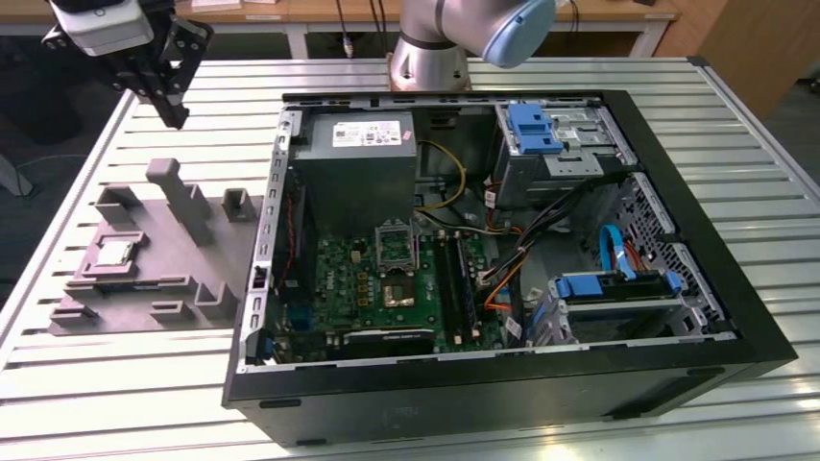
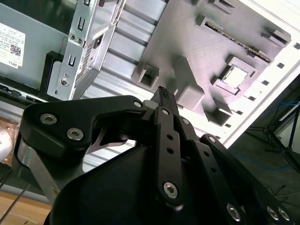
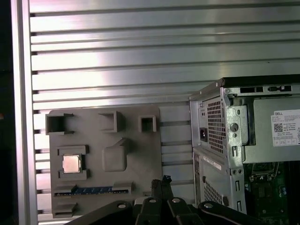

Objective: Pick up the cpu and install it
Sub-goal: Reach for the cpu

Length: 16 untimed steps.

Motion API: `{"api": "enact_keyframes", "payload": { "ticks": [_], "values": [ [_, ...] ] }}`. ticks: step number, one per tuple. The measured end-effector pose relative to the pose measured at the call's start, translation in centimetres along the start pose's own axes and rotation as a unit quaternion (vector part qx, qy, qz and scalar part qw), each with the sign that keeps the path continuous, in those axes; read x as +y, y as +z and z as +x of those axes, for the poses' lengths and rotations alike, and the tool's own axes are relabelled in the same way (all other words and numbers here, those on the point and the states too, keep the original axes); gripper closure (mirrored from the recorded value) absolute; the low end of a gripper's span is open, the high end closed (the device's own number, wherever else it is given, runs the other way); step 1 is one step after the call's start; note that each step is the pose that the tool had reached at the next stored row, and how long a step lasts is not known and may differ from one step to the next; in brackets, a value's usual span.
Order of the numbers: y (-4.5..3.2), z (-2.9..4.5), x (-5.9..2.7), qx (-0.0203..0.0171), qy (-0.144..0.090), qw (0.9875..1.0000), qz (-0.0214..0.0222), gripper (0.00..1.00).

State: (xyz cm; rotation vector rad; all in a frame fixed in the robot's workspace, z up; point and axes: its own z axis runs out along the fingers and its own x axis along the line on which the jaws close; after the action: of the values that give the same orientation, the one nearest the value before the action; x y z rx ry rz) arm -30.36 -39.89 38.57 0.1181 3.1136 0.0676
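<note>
Exterior view: the gripper (image 1: 173,120) hangs in the upper left of the frame, above the slatted metal desk (image 1: 129,384). Its dark fingers are drawn together to a point and nothing is between them. It is well apart from everything below it.

The cpu (image 1: 115,252) lies flat in a square recess of a grey fixture plate (image 1: 141,293) at the left of the frame, silvery lid up. The plate rests on the desk just beside the open computer case (image 1: 487,394), which takes up the middle and right of the frame. Several upright blocks and posts stand on the plate around the recess.

Inside the case, the green motherboard (image 1: 372,288) lies toward the lower centre. Its socket (image 1: 395,286) has the metal frame swung up and the dark centre bare. A large grey power supply box (image 1: 365,173) sits above it in the frame.

In the first wrist view the gripper (image 3: 161,180) tips meet, and the cpu (image 3: 71,163) sits in its recess, off to one side of them. In the second wrist view the cpu (image 2: 234,77) shows beyond the closed tips, untouched.
</note>
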Motion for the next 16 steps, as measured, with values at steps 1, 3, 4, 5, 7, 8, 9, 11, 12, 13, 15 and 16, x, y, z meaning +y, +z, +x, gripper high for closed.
{"api": "enact_keyframes", "payload": {
  "ticks": [1,3,4,5,7,8,9,11,12,13,15,16],
  "values": [
    [0.0,0.0,0.0,0.0,0.0,1.0,0.0,0.89],
    [0.0,0.0,0.0,0.0,0.0,1.0,0.0,0.89],
    [0.0,0.02,0.0,0.0,0.0,1.0,0.0,0.89],
    [0.0,0.06,-0.01,0.0,0.0,1.0,0.0,0.89],
    [0.0,0.19,-0.01,0.0,0.0,1.0,0.0,0.89],
    [0.0,0.27,-0.02,0.0,0.0,1.0,0.0,0.89],
    [0.0,0.36,-0.03,0.0,0.0,1.0,0.0,0.89],
    [0.0,0.56,-0.04,0.0,0.0,1.0,0.0,0.89],
    [0.01,0.68,-0.05,0.0,0.0,1.0,0.0,0.89],
    [0.01,0.79,-0.06,0.0,0.0,1.0,0.0,0.89],
    [0.01,1.02,-0.08,0.0,0.0,1.0,0.0,0.89],
    [0.01,1.14,-0.09,0.0,0.0,1.0,0.0,0.89]
  ]
}}
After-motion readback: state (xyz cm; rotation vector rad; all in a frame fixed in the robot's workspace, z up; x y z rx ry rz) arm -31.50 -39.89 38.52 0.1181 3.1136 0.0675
